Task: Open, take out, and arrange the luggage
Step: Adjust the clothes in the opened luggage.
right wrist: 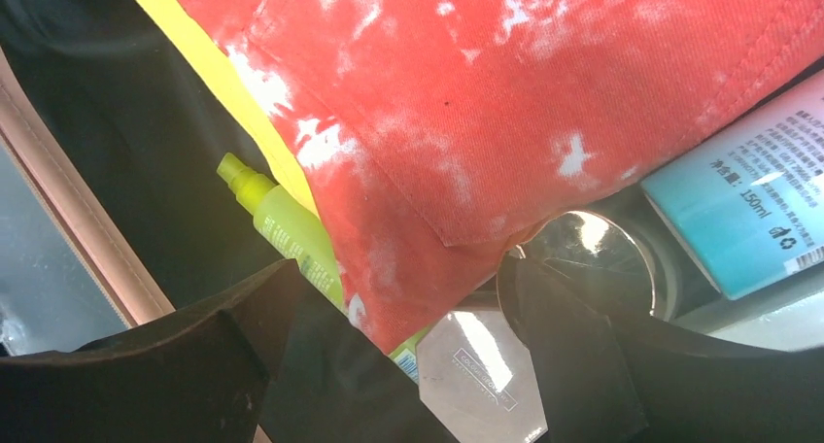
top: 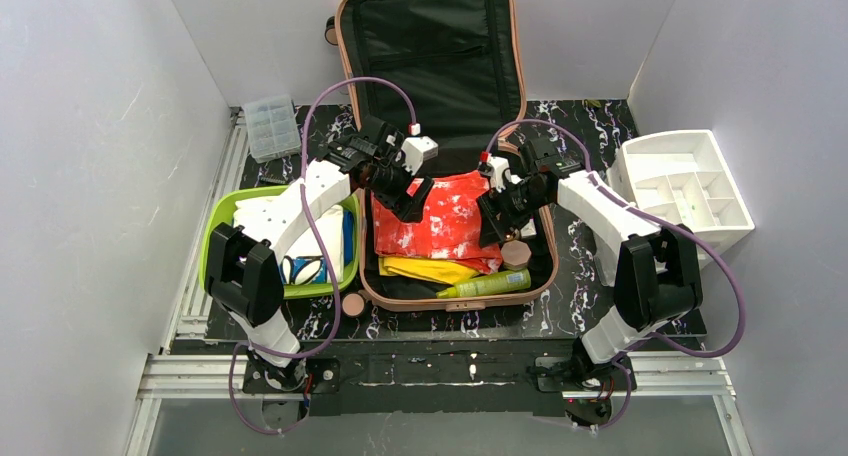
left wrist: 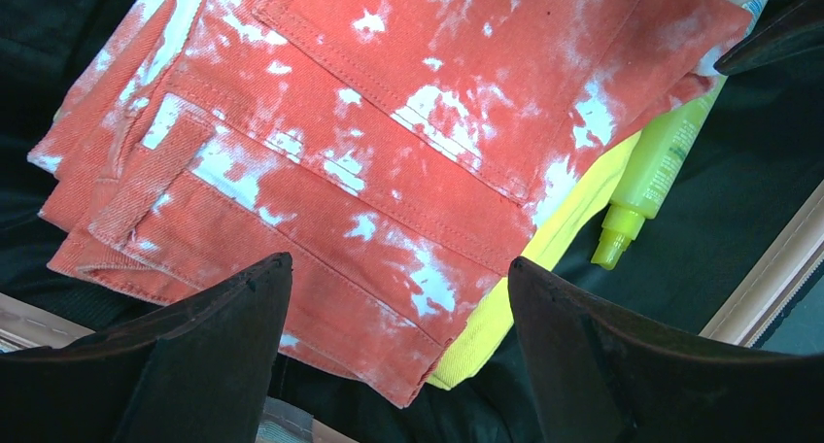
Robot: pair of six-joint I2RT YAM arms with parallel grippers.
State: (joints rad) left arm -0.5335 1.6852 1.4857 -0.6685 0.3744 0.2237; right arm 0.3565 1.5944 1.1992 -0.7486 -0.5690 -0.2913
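Note:
The salmon-pink luggage (top: 450, 304) lies open mid-table, its black-lined lid (top: 430, 46) propped against the back wall. Inside lies a folded red-and-white garment (top: 445, 216) over a yellow garment (top: 430, 269), with a lime-green bottle (top: 490, 284) and a hexagonal compact (top: 515, 253) near the front. My left gripper (left wrist: 398, 297) hovers open over the red garment's (left wrist: 389, 122) near corner. My right gripper (right wrist: 408, 307) is open at the opposite side, a corner of the red garment (right wrist: 505, 93) lying between its fingers above the compact (right wrist: 476, 365). Neither holds anything.
A lime-green tray (top: 215, 226) with several items sits left of the suitcase. A white drawer organizer (top: 690, 191) stands at the right, a clear plastic box (top: 270, 126) at the back left. A teal tube (right wrist: 748, 200) and a shiny-lidded jar (right wrist: 593, 258) lie under the garment's edge.

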